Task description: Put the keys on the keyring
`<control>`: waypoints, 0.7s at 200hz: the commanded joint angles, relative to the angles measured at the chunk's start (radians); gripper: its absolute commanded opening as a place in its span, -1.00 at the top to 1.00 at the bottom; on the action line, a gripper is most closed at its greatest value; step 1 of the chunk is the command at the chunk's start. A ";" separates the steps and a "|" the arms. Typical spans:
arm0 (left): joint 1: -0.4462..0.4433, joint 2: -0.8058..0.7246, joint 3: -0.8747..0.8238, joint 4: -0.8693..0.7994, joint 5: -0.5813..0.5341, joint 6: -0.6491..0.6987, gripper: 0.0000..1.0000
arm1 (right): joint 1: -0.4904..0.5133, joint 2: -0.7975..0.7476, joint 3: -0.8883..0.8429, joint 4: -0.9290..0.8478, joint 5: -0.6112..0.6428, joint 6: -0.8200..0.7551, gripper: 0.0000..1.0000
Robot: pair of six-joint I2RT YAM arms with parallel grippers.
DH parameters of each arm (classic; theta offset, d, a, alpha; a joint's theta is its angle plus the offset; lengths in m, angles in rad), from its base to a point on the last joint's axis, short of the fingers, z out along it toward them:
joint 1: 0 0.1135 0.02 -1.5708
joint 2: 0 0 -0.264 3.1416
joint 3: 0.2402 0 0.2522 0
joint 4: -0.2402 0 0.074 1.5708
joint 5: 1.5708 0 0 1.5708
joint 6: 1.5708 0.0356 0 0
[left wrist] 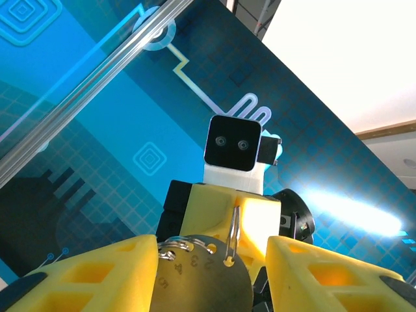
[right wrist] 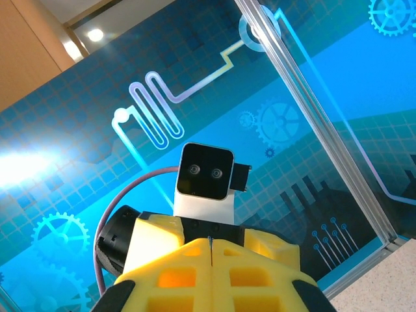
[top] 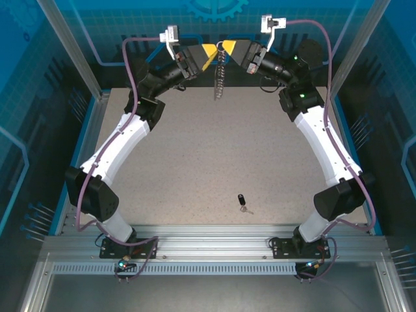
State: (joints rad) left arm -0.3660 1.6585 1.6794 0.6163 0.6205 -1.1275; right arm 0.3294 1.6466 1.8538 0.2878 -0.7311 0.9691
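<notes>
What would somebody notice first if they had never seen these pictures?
The two arms meet high over the far end of the table, left gripper and right gripper nose to nose. The keyring is held by the right gripper alone, its numbered disc dangling. A tiny black-headed key lies alone on the table near the bases.

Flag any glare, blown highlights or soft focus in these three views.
Top external: evenly lit and sharp, the small key legible. Left wrist: ceiling blown out white at upper right, a glare streak across the blue wall panel. Right wrist: another glare patch at the left edge, a ceiling lamp flaring at the top.
</notes>
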 commanded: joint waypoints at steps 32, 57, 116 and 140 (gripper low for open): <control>-0.005 -0.034 -0.021 0.067 -0.033 -0.007 -0.03 | 0.018 -0.009 -0.019 0.036 0.021 0.003 1.00; -0.004 -0.026 -0.018 0.081 -0.033 -0.017 0.06 | 0.025 -0.006 -0.019 0.027 0.017 0.001 1.00; -0.008 -0.026 -0.020 0.088 -0.016 -0.025 0.26 | 0.031 -0.007 -0.030 0.022 0.025 -0.009 1.00; -0.008 -0.038 -0.046 0.094 -0.020 -0.023 0.35 | 0.031 -0.012 -0.045 0.024 0.032 -0.008 1.00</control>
State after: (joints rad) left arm -0.3687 1.6573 1.6630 0.6613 0.6041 -1.1500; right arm 0.3481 1.6466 1.8233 0.2855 -0.7219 0.9684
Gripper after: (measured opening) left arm 0.343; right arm 0.042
